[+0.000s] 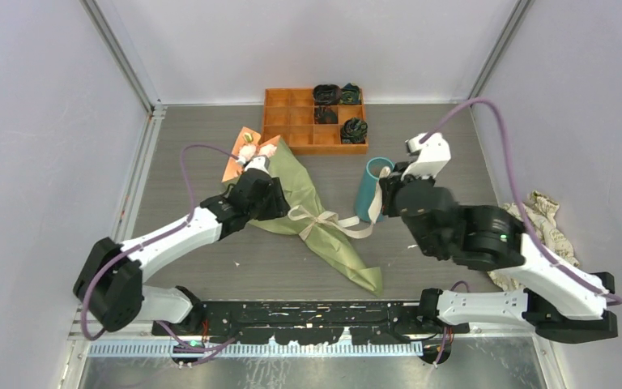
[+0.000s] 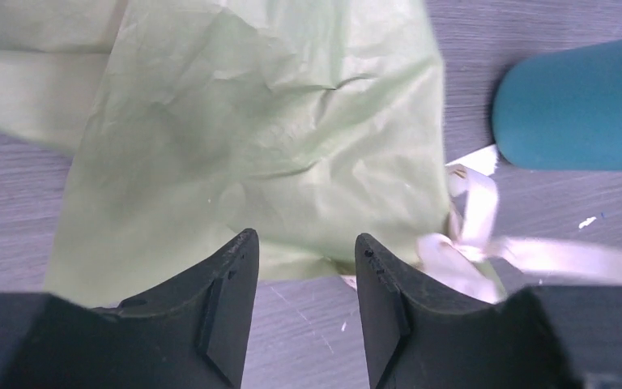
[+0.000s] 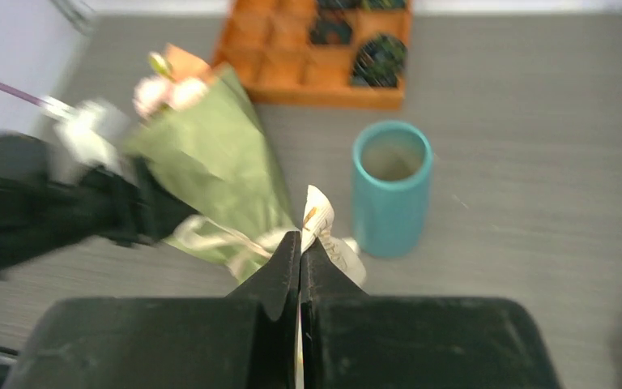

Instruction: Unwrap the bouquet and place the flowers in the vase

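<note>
Ribbon (image 3: 317,215) pinched in the closed right gripper (image 3: 300,243) needed a slow, straight pull while the half-open, empty left gripper (image 2: 304,240) hung over the bouquet (image 2: 251,121).

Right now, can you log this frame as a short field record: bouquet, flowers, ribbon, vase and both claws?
bouquet: lying on the table, not yet unwrapped
flowers: inside the bouquet, blooms at its far wide end
ribbon: tied around the bouquet; one end runs to the right claw
vase: upright, right of the bouquet, looks empty
left claw: open, over the green paper
right claw: shut on the ribbon end
</note>
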Controlling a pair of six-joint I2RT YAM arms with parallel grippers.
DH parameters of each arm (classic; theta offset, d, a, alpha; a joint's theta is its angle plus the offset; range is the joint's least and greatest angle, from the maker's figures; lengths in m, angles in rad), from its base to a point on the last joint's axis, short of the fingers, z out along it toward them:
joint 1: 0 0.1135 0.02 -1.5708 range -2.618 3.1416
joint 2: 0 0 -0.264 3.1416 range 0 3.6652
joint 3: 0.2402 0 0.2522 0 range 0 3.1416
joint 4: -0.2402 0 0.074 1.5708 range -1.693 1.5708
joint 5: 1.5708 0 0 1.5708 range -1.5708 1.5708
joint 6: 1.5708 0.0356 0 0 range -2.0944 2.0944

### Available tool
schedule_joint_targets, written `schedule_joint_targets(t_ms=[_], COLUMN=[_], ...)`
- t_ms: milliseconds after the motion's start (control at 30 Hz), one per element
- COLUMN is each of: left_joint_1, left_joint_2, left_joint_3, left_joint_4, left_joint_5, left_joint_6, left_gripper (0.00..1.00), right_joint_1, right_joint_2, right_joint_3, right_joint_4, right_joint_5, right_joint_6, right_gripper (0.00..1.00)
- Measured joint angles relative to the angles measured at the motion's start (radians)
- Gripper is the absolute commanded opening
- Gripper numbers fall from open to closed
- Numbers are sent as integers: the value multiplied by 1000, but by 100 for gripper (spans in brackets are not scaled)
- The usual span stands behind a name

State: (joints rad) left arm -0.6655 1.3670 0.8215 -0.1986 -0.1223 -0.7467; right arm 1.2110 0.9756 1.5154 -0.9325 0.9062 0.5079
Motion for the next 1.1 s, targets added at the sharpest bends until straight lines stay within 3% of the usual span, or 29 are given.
schedule_joint_targets(t_ms=[200,333,533,733,1100], left_joint_1=[-69,-92,-155,-241,-260], left_joint_2=[-114,-105,132,397,531], left_joint_3=[126,267,505,581,692], left_joint_4=[-168,-211,-233,-274,-328], left_joint_5=[-113,-97,-36,10,34], left_joint_6=[57,131,266,389,472], left_gripper=[53,55,57,59,63], right_joint_1=[0,0,1,5,5], right_joint_2=[32,11,-153,-293,-378], right_joint_3=[-180,-320,-454,-465,-466], right_joint_4=[-212,-260,-249,-251,-288], right_joint_5=[56,43,-10,-7,14], right_joint_6=[245,390,493,525,529], right_gripper=[1,1,1,1,1])
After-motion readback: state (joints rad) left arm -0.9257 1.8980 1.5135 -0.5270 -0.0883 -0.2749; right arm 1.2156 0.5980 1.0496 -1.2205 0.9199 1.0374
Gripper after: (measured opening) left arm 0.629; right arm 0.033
